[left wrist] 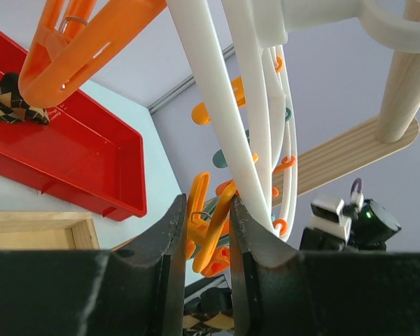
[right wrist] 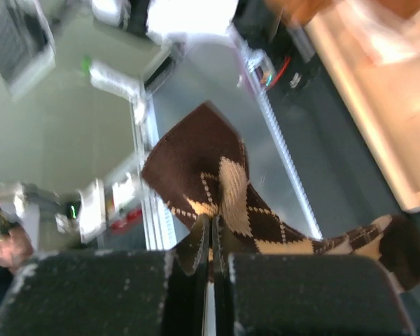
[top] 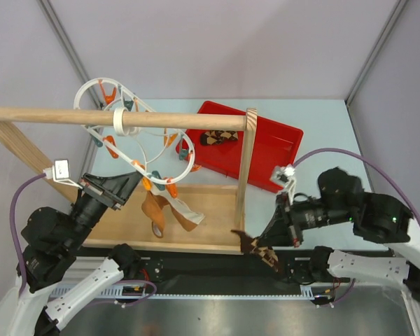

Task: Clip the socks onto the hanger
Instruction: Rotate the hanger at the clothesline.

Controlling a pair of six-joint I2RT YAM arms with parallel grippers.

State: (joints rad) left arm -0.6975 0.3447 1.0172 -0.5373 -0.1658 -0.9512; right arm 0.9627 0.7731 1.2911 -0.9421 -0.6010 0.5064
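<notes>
The white wavy ring hanger (top: 136,133) hangs from a wooden rod and carries orange and teal pegs. My left gripper (top: 135,179) is at the ring's lower edge. In the left wrist view its jaws (left wrist: 204,210) press from both sides on an orange peg (left wrist: 213,227). One sock (top: 164,211) dangles from the pegs below the ring. My right gripper (top: 269,241) is shut on a brown argyle sock (top: 260,252) near the table's front edge; the wrist view shows the sock (right wrist: 224,189) pinched between the jaws (right wrist: 214,222). Another sock (top: 217,137) lies in the red tray.
The red tray (top: 280,143) sits at the back, right of the hanger. The wooden rod (top: 70,115) rests on an upright post (top: 246,175) standing on a wooden base board (top: 210,210). A slanted wooden leg (top: 14,147) runs along the left.
</notes>
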